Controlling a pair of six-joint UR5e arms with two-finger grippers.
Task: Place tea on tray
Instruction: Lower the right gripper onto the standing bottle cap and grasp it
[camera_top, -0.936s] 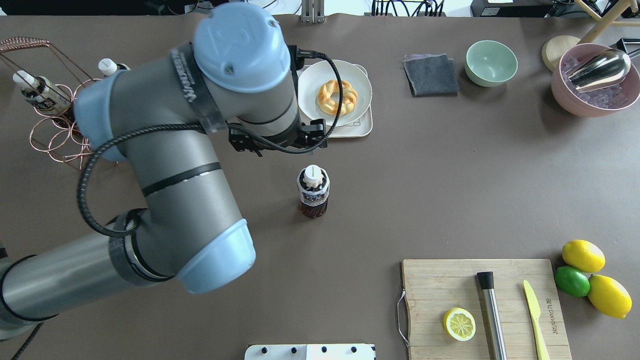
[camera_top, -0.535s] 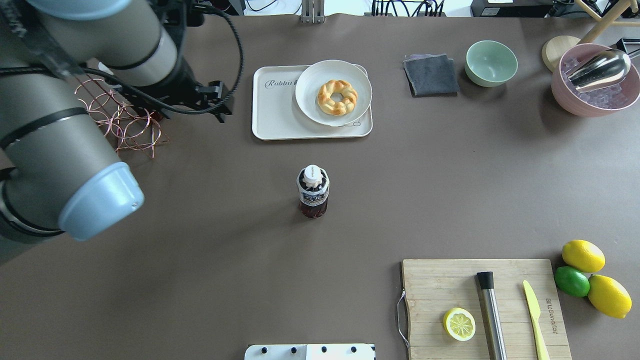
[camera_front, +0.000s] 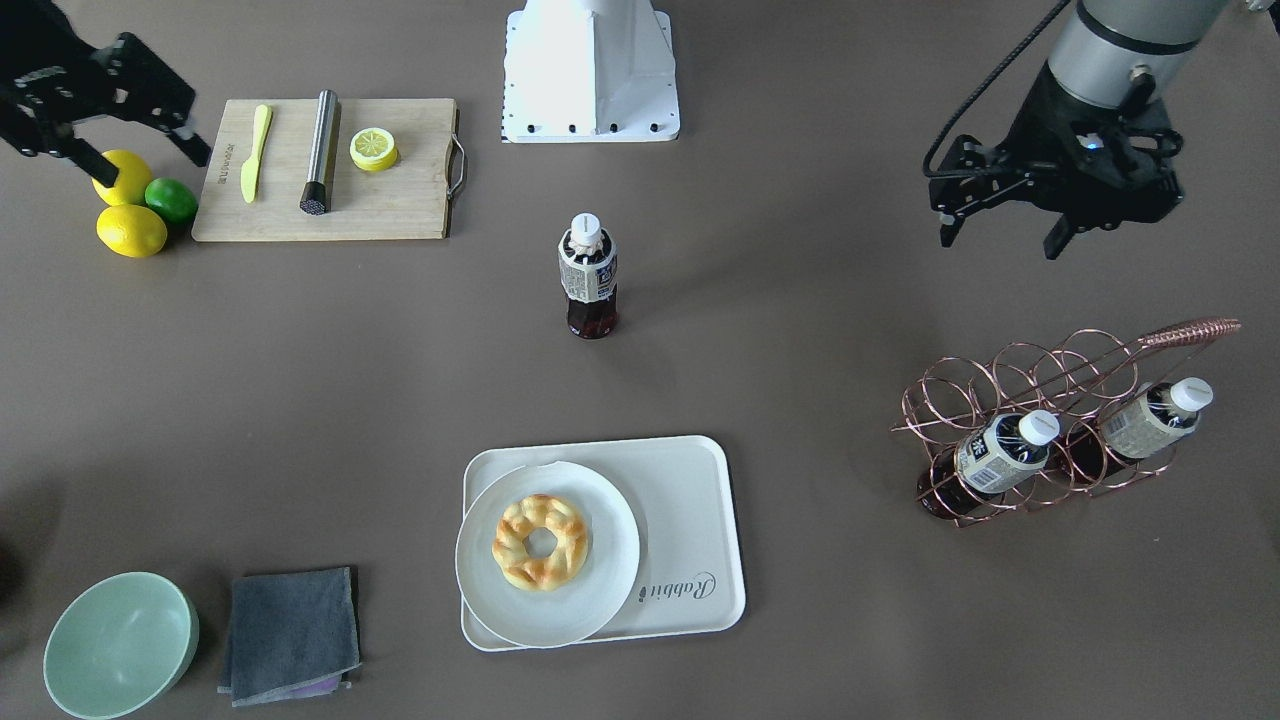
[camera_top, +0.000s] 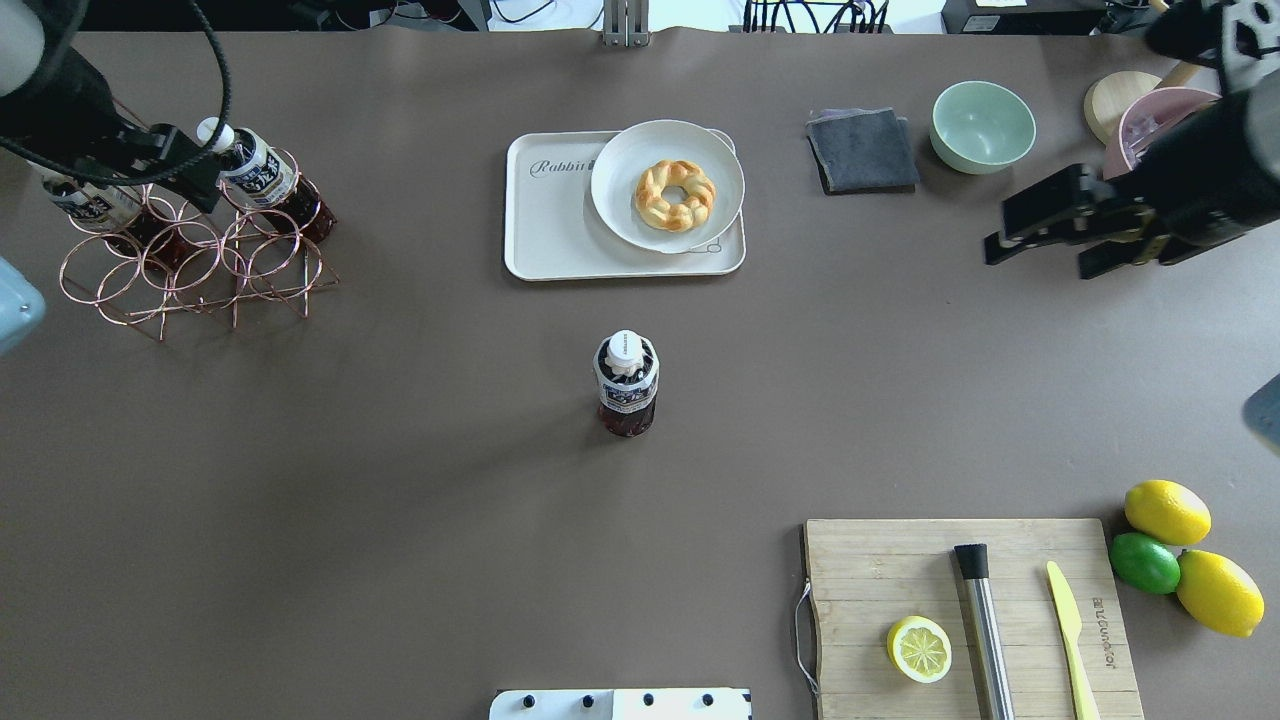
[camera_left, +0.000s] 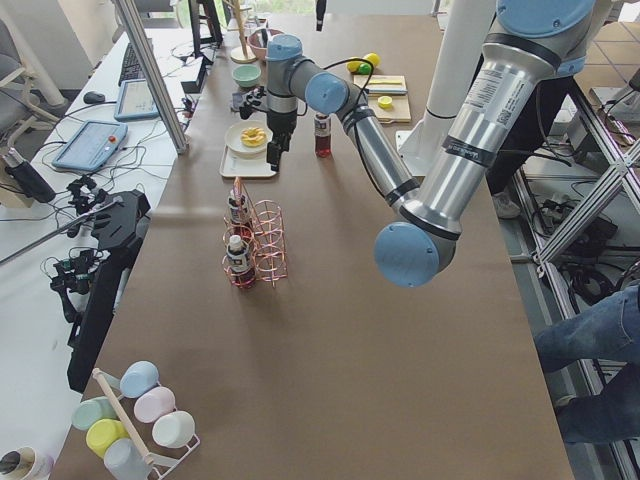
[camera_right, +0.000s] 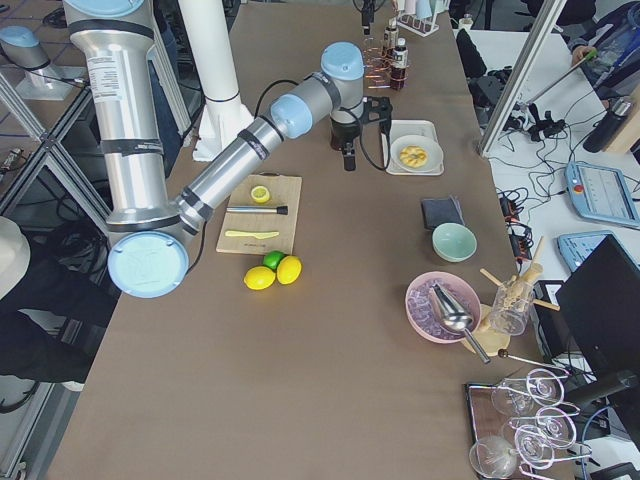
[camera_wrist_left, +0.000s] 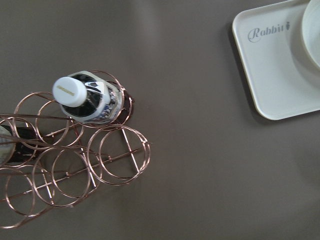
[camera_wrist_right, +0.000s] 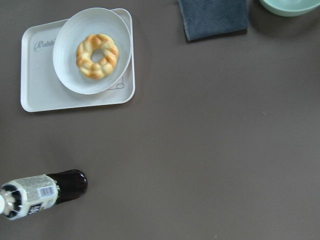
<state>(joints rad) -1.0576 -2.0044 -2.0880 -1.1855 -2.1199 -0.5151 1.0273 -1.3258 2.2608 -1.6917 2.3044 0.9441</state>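
Observation:
One tea bottle (camera_top: 627, 385) stands upright alone at the table's middle, also in the front view (camera_front: 587, 275) and right wrist view (camera_wrist_right: 40, 194). The off-white tray (camera_top: 550, 215) lies beyond it, with bare room on its "Rabbit" side (camera_front: 690, 520). My left gripper (camera_front: 998, 243) is open and empty, high over the copper wire rack (camera_top: 200, 270), which holds two more tea bottles (camera_top: 255, 170). My right gripper (camera_top: 1040, 260) is open and empty at the far right, well away from the standing bottle.
A round plate (camera_top: 610, 190) with a twisted pastry ring fills the tray's right part. A grey cloth (camera_top: 862, 150) and a green bowl (camera_top: 983, 125) lie at the back right. A cutting board (camera_top: 900, 560) with lemon half, muddler and knife sits front right, beside lemons (camera_top: 1165, 510).
My left arm has swung from over the tray back to the far left above the rack. My right gripper has come into view at the right. The standing bottle has not moved.

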